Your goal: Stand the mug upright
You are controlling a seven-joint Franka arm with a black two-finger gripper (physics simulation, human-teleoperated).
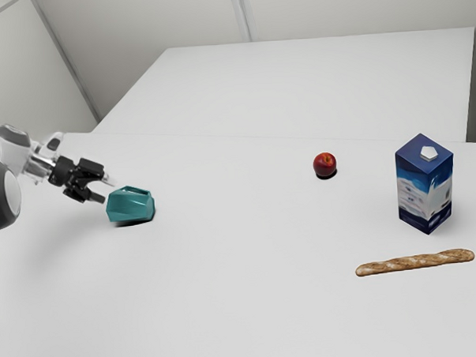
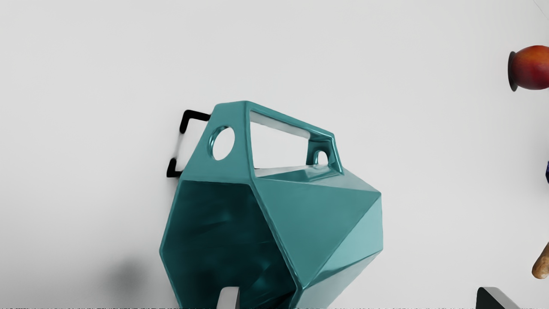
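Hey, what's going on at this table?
A robot arm is reaching for a teal mug, which lies on its side, mouth toward the gripper. The gripper is open beside the mug, not holding it. The task is to stand it upright. Farther off are a red fruit, a blue carton and some bread.
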